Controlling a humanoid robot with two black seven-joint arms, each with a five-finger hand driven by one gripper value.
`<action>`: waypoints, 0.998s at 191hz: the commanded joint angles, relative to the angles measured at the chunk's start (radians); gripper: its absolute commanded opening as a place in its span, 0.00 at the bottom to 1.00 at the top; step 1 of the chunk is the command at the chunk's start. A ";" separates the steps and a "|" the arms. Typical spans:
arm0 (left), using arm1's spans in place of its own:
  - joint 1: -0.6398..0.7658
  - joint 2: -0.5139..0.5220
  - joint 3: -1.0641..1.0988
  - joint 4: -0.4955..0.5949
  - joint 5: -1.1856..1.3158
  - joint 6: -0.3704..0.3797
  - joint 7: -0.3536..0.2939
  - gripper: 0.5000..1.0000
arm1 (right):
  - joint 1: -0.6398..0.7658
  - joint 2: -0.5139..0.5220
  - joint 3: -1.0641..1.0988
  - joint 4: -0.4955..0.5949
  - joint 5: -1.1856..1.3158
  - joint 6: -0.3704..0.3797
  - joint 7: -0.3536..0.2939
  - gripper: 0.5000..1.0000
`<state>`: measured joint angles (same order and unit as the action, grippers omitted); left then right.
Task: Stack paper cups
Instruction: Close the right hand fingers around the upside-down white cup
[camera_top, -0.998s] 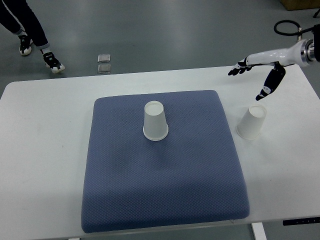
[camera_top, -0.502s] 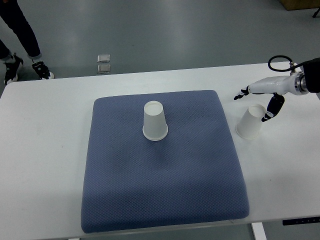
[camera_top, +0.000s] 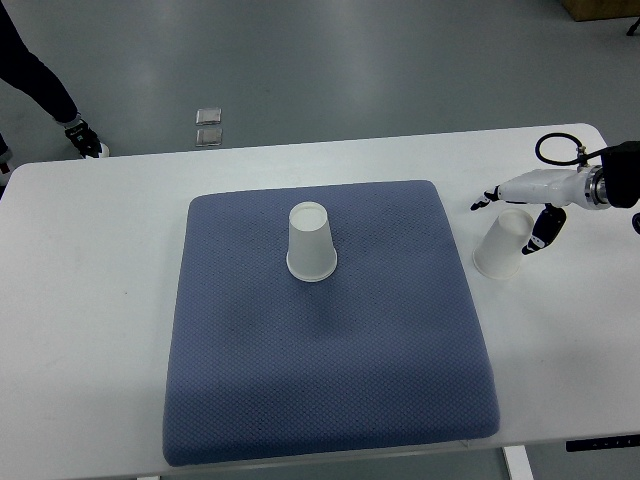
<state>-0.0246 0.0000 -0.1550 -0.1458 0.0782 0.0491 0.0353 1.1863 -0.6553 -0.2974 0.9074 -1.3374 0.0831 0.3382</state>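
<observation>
I see the right hand (camera_top: 520, 205) spread open around the top of the upside-down white paper cup (camera_top: 502, 243) on the white table (camera_top: 90, 300) (no firm grasp visible). Another inverted white paper cup (camera_top: 311, 241) stands on the blue pad (camera_top: 330, 370).

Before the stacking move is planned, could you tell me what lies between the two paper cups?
In the top view, only bare blue mat and a strip of white table separate the mat's cup from the table's cup.
</observation>
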 joint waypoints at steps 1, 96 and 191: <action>0.000 0.000 0.000 0.000 0.000 0.000 0.000 1.00 | -0.007 0.000 0.000 -0.002 0.000 -0.008 0.002 0.79; 0.000 0.000 0.000 0.000 0.000 0.000 0.000 1.00 | -0.013 0.008 0.001 -0.001 0.000 -0.009 0.007 0.74; 0.000 0.000 0.000 0.000 0.000 0.000 0.000 1.00 | -0.019 0.037 0.000 -0.001 -0.008 -0.006 0.007 0.59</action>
<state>-0.0246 0.0000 -0.1549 -0.1458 0.0782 0.0491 0.0353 1.1703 -0.6182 -0.2973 0.9067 -1.3442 0.0760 0.3453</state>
